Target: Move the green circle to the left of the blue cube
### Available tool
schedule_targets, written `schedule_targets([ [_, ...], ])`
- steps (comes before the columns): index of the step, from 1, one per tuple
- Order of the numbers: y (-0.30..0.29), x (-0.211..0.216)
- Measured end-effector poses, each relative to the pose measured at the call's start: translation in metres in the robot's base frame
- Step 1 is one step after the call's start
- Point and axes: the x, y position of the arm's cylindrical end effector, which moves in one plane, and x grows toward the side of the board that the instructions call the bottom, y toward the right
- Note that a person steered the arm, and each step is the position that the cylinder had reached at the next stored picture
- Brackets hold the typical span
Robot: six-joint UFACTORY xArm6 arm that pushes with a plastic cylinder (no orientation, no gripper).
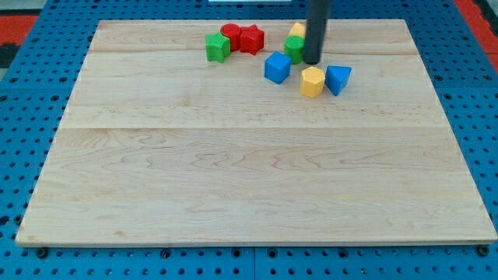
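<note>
The green circle [293, 48] sits near the view's top, right of centre, touching the upper right of the blue cube [277, 68]. My tip [313, 61] is at the end of the dark rod and stands right against the green circle's right side. A yellow block [297, 31] lies just behind the green circle, partly hidden by it.
A yellow hexagonal block [312, 82] and a blue triangular block [338, 79] lie just below and right of my tip. A green block [217, 47], a red round block [231, 34] and a red star block [251, 39] cluster to the left. The wooden board [249, 179] sits on blue pegboard.
</note>
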Motion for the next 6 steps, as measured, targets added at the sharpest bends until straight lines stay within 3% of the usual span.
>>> schedule_targets([
  [1, -0.023, -0.026],
  [3, -0.225, -0.015],
  [4, -0.186, 0.005],
  [6, -0.149, -0.005],
])
